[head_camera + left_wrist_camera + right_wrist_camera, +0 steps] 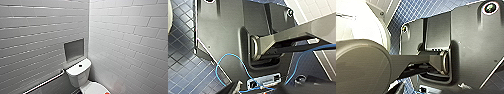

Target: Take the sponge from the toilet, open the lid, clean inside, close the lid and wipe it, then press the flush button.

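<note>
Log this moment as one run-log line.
toilet ahead | lid closed | sponge on lid | flush button on tank top

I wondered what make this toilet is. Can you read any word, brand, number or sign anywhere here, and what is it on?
None can be read.
The toilet is plain white, with no brand showing.
The flush button is a bare dark dot.
The tiles carry no sign.
The pale fitting on the robot in the left wrist view is too blurred to tell whether it bears print.
</note>
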Tool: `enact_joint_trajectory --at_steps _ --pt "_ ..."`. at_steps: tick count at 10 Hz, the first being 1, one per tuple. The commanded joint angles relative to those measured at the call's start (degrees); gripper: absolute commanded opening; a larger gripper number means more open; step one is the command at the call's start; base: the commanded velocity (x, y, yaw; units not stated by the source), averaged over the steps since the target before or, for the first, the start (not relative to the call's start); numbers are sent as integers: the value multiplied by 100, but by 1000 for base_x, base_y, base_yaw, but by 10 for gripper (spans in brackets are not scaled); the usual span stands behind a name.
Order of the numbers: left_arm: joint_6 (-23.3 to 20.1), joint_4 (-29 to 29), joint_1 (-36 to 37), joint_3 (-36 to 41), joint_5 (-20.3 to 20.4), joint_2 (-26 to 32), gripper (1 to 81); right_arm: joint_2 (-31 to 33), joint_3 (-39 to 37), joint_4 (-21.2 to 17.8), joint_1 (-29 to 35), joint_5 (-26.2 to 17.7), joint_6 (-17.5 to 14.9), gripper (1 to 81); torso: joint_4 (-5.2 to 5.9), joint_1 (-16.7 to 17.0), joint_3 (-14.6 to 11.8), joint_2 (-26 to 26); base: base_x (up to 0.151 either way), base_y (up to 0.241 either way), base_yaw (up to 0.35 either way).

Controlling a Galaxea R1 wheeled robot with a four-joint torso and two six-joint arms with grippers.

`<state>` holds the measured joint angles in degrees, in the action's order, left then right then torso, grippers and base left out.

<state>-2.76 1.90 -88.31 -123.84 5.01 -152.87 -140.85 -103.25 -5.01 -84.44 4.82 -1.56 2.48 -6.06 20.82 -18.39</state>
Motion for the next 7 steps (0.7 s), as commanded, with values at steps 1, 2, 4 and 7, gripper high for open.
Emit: enact_joint_trajectory --at_steps 1,2,4,7 --pt "-23 47 64 -497 -316 -234 811 624 595 -123 555 -227 357 811 -116 -345 491 -533 0 0 0" --pt "-23 47 28 -782 -316 -420 811 801 773 -123 704 -227 455 811 -147 -476 681 -737 0 0 0" --pt "-23 126 -42 -1002 -308 -596 811 1004 966 -114 889 -227 604 811 -81 -765 1101 -1189 0 0 0" --pt "-23 126 -42 -1002 -316 -631 811 1047 905 -132 1108 -235 649 811 -83 -1136 1104 -1760 0 0 0"
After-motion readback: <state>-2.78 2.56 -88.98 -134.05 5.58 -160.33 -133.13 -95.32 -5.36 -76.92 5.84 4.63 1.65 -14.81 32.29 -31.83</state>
